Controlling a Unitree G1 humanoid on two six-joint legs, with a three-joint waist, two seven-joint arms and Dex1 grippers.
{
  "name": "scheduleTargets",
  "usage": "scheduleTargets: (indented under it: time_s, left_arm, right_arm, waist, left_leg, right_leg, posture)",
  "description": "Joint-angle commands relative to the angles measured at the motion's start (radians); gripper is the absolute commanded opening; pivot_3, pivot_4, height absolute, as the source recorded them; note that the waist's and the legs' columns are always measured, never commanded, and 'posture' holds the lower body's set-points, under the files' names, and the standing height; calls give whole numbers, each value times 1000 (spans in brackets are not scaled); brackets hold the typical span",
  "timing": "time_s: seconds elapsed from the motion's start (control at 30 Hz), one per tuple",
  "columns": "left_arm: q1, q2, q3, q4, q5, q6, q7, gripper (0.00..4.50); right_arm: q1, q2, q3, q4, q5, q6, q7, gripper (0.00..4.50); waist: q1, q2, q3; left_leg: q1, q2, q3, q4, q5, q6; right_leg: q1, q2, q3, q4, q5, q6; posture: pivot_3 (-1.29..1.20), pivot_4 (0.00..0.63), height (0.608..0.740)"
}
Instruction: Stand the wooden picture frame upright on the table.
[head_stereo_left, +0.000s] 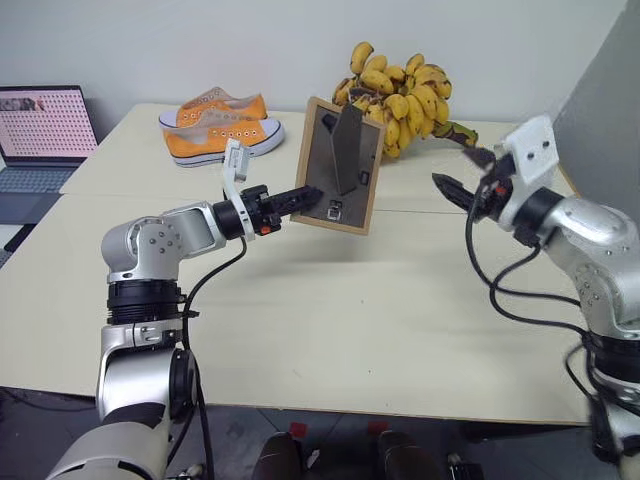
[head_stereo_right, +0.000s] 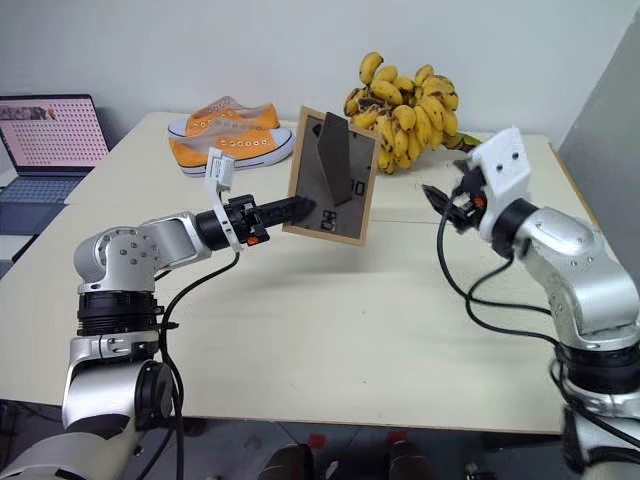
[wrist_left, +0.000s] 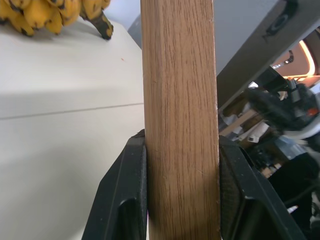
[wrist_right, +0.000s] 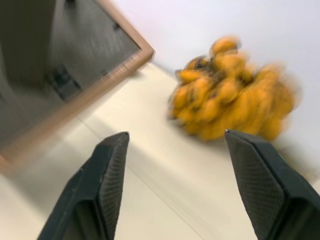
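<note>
1. Frame (head_stereo_left: 338, 166): head view; raised above the table (head_stereo_left: 330, 310), back panel toward the robot, left edge pinched by the left gripper (head_stereo_left: 312, 199); right gripper (head_stereo_left: 462, 172) apart, beside bananas (head_stereo_left: 400, 95).
2. Left wrist: fingers (wrist_left: 125, 200) clamp wood.
3. Right wrist: fingers (wrist_right: 102, 185) spread wide, empty.

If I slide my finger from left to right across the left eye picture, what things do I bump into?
Laptop → orange shoes → left gripper → wooden picture frame → bananas → right gripper.
</note>
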Motion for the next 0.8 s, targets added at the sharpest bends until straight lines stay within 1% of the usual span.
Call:
scheduleTargets:
  time_s: [0.03,0.1,0.13,0.23,0.3,0.43,0.57,0.8]
  left_arm:
    - [-28,34,45,-121,-113,143,3,1296]
    - [-21,54,59,-155,-148,220,18,1296]
    - [-20,58,75,-164,-167,263,33,1296]
    - [-12,63,127,-200,-223,391,78,1296]
    - [10,69,147,-220,-275,440,113,1296]
    - [85,97,142,-267,-413,449,193,1296]
    - [115,86,158,-269,-521,449,302,1296]
    - [87,67,169,-226,-639,432,454,1296]
  right_arm:
    - [1,-55,116,226,-326,-608,-76,3202]
    - [-32,-86,174,350,-516,-857,-192,3202]
    - [-55,-90,192,407,-589,-942,-251,3202]
    - [-129,-65,216,545,-733,-1082,-411,3202]
    - [-175,-52,234,616,-840,-1144,-527,3202]
    - [-247,-28,251,719,-967,-1193,-706,3202]
    - [-306,1,259,762,-1050,-1201,-843,3202]
    - [-323,49,310,744,-1152,-1203,-981,3202]
  waist:
    - [-5,0,0]
    - [-9,0,0]
    - [-9,0,0]
    - [-15,0,0]
    - [-16,0,0]
    - [-14,0,0]
    - [-8,0,0]
    - [-3,0,0]
  left_leg:
    - [0,0,0,0,0,0]
    - [0,0,1,0,0,0]
    - [0,0,1,0,0,0]
    - [1,1,2,1,1,-2]
    - [1,1,2,1,2,-3]
    - [2,0,1,2,4,-6]
    - [2,0,1,2,4,-7]
    - [2,-1,-1,7,4,-7]
  right_leg:
    - [0,0,0,0,0,0]
    - [0,0,2,1,0,0]
    - [-1,0,2,1,0,0]
    - [-1,0,3,2,0,0]
    - [-1,0,3,3,0,0]
    - [0,-1,2,3,0,0]
    - [0,-1,3,4,0,-1]
    - [1,-1,2,9,0,-1]
  posture:
    - [0,150,740]
    - [0,150,740]
    - [0,150,740]
    - [0,150,740]
    - [0,150,740]
    - [0,150,740]
    - [0,150,740]
    - [0,150,740]
